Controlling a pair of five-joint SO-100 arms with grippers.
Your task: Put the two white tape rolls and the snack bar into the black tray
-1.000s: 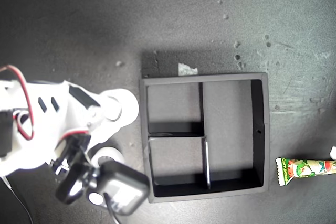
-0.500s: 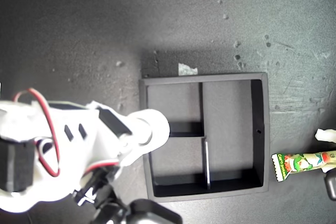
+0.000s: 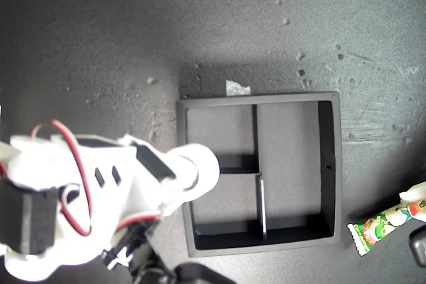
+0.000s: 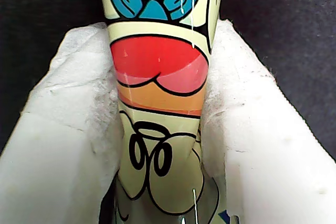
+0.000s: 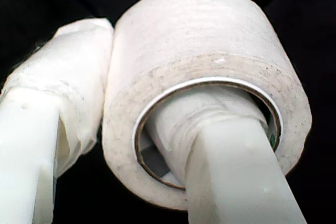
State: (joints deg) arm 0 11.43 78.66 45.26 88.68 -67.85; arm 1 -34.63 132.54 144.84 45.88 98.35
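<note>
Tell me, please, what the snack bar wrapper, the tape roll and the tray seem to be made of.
The snack bar wrapper looks like glossy printed plastic film: it shows bright streak reflections and pinches in where it is gripped. The tape roll looks like matte, fibrous white tape, perhaps paper or cloth, around a smooth inner ring. The black tray seems matte moulded plastic, though the look leaves this open.

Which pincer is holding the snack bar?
My first pincer. It squeezes the colourful snack bar between its white pads. My second pincer holds a white tape roll instead, with one finger through the hole.
</note>
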